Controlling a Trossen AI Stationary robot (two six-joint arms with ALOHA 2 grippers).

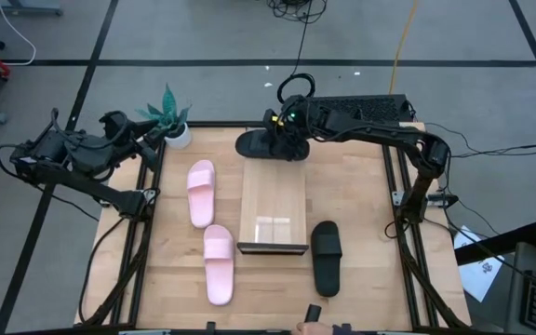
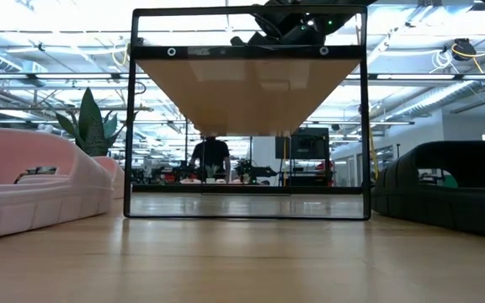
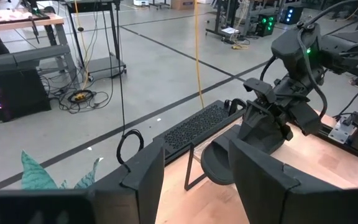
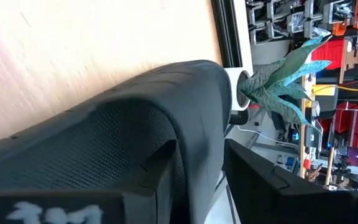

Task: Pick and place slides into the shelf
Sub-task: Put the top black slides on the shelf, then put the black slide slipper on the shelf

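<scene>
Slides: four open-toe sandals with wide straps, two pale pink and two matte black.
Pink pair: one pink slide (image 1: 200, 192) is lying left of the shelf (image 1: 273, 208), and the other pink slide (image 1: 218, 263) is lying nearer the counter's (image 1: 361, 195) front edge; both are apart from the shelf.
Black pair: one black slide (image 1: 326, 257) is resting right of the shelf's front end; the far black slide (image 1: 261, 144) is sitting at the shelf's far end.
Shelf: a long light-wood rack with a thin dark frame is standing mid-counter.
Right gripper (image 1: 287, 140): its jaws are opening around the far black slide's strap; the right wrist view is showing that textured strap (image 4: 110, 149) between the fingers (image 4: 263, 186).
Left gripper (image 1: 152, 140): it is hovering beside the potted plant (image 1: 170, 116) at the counter's far left corner, jaws parted and holding nothing.
Low view only: it is showing the shelf's dark frame (image 2: 247, 114) end-on, with a pink slide (image 2: 32, 189) and a black slide (image 2: 453, 194) flanking it.
Left wrist view only: it is showing the right gripper (image 3: 272, 124) on the black slide (image 3: 219, 163) from the side.
</scene>
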